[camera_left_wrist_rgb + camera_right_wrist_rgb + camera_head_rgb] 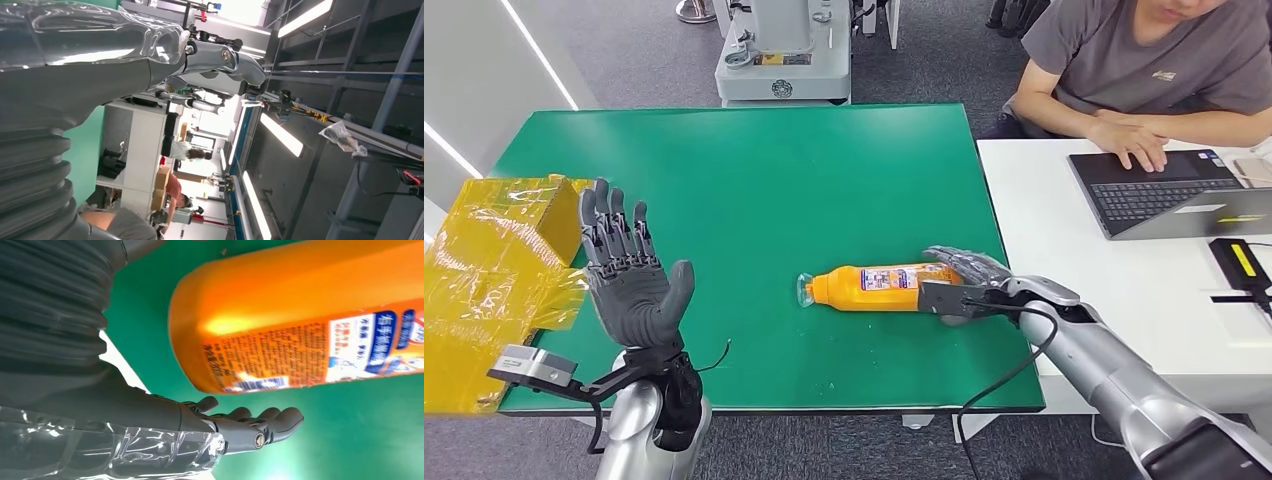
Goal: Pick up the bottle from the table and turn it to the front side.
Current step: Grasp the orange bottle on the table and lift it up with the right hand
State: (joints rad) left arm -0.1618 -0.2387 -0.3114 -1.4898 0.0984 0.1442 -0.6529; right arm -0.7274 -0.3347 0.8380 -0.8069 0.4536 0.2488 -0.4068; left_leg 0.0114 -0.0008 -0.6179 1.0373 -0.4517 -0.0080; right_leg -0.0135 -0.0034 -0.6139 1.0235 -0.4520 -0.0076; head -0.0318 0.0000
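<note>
I see the orange plastic bottle with a clear cap and printed label (874,287) lying on its side on the green table top (754,180), cap toward my left. My right hand (964,272) sits at the bottle's base end, fingers (260,425) spread alongside it, gripping nothing that I can make out. My left hand (629,275) is raised upright, palm open, fingers apart, beside the box covered in yellow plastic tape (494,270).

The head camera is looking down from high over the green table (824,170). The right wrist camera is sitting close behind the right hand (240,427), sharing the bottle (310,320) beside it. The left wrist camera is facing away past the left hand (225,62) toward the ceiling lights.
</note>
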